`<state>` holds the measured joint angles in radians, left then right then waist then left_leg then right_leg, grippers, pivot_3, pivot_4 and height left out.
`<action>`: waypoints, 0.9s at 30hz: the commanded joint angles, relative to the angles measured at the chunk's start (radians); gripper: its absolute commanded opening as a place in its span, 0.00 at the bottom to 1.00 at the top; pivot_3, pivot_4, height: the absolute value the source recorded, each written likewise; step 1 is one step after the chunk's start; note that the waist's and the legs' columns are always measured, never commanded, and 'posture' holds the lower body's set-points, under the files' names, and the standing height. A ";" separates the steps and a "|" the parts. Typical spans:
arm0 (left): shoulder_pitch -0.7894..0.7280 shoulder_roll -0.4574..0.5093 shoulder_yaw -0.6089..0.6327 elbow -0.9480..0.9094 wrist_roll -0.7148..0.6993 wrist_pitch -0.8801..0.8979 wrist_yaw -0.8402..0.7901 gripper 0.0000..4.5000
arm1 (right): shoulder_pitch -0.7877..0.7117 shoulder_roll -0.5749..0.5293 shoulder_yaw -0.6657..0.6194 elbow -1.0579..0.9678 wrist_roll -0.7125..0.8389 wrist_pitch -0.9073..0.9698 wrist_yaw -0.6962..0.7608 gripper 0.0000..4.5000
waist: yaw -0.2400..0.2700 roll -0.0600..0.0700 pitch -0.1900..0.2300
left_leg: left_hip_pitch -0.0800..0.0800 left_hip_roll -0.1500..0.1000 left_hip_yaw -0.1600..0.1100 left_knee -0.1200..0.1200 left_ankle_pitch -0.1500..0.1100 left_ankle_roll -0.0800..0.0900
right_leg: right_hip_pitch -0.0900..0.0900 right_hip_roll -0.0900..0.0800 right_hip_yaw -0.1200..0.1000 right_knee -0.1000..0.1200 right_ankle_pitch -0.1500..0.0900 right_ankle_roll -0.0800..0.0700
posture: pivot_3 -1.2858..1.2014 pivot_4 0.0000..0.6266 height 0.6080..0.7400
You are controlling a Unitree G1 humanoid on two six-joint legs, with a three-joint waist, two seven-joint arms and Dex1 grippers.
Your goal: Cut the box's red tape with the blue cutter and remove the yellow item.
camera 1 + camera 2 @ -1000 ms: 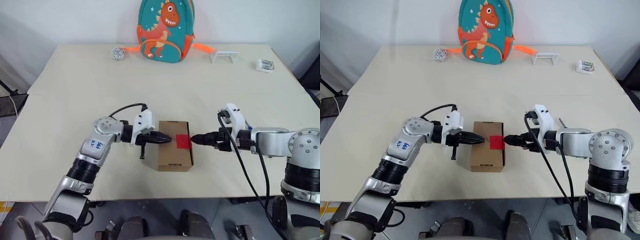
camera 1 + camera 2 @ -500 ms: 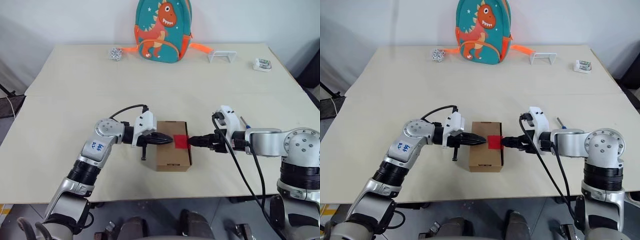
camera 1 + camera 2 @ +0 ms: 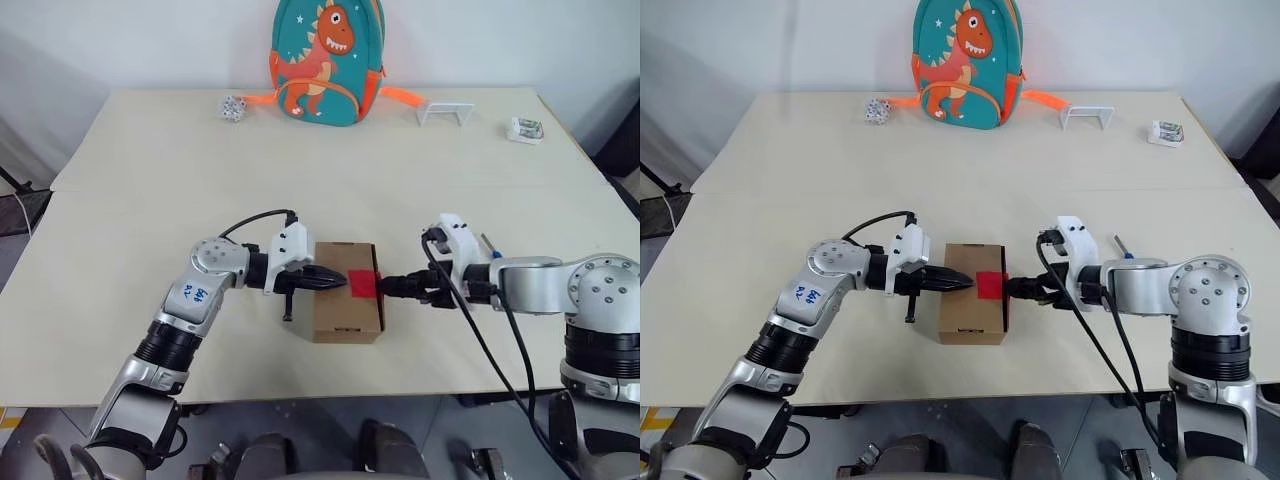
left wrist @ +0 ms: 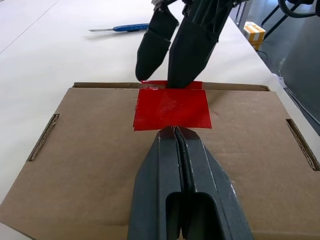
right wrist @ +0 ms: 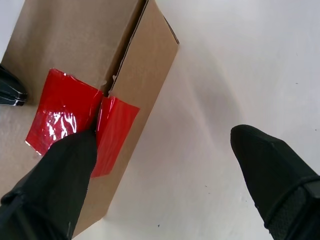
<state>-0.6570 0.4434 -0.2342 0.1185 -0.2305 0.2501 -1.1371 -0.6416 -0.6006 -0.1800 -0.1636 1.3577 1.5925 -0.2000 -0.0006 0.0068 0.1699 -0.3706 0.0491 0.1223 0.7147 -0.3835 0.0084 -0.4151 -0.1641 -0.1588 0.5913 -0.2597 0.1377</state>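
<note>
The box [image 3: 347, 305] sits centre-frame in the head view, near the table's [image 3: 130, 250] front edge, flaps down. Red tape [image 3: 364, 284] is on its right end, folded over the top edge and down the side.

My L gripper [image 3: 338, 281] comes in from the left, fingers pressed shut w/ nothing between them, tips resting on the box top right at the tape's left edge. My R gripper [image 3: 1014, 290] comes in from the right, fingers spread wide; in the R wrist view one finger [image 5: 55, 175] sits on the tape at the box's edge, the other is off over bare table, holding nothing.

Blue cutter [image 4: 131, 27] lies flat on the table beyond the box, upper part of the L wrist view, well apart from both grippers.

Dino backpack [image 3: 325, 60] stands at top centre.
</note>
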 commanded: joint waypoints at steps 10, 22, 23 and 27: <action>0.014 -0.010 -0.030 -0.018 0.005 0.007 -0.012 0.00 | -0.021 0.026 0.089 -0.003 -0.093 0.022 -0.018 0.99 | -0.014 0.001 -0.001 | 0.002 0.000 0.001 0.000 0.000 0.000 | 0.000 0.000 0.001 0.001 0.000 0.000 | 0.52 0.24 1.00; 0.030 0.004 -0.035 -0.036 0.013 0.053 -0.001 0.00 | 0.057 -0.136 0.088 -0.044 -0.149 0.022 0.111 0.99 | 0.022 0.000 -0.003 | 0.000 0.000 -0.001 0.000 0.000 0.000 | 0.001 0.000 0.000 -0.001 0.000 0.000 | 0.52 0.24 1.00; 0.033 0.006 -0.035 -0.041 0.013 0.055 -0.001 0.00 | 0.059 -0.143 0.085 -0.044 -0.161 0.022 0.122 0.99 | 0.024 0.000 -0.003 | 0.000 0.000 -0.001 0.000 0.000 0.001 | 0.001 0.000 0.000 -0.001 0.000 0.000 | 0.52 0.24 1.00; 0.040 0.008 -0.037 -0.055 0.011 0.070 0.003 0.00 | 0.057 -0.148 0.081 -0.046 -0.213 0.022 0.170 0.99 | 0.021 0.001 -0.003 | 0.000 0.000 0.000 0.000 0.000 0.001 | 0.001 0.000 0.001 -0.001 0.000 0.000 | 0.52 0.24 1.00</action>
<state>-0.6393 0.4415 -0.2531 0.0737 -0.2320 0.3047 -1.1332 -0.5895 -0.7355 -0.0977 -0.2040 1.1734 1.5965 -0.0453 0.0204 0.0073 0.1671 -0.3701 0.0492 0.1221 0.7151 -0.3834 0.0089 -0.4138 -0.1641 -0.1581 0.5899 -0.2597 0.1377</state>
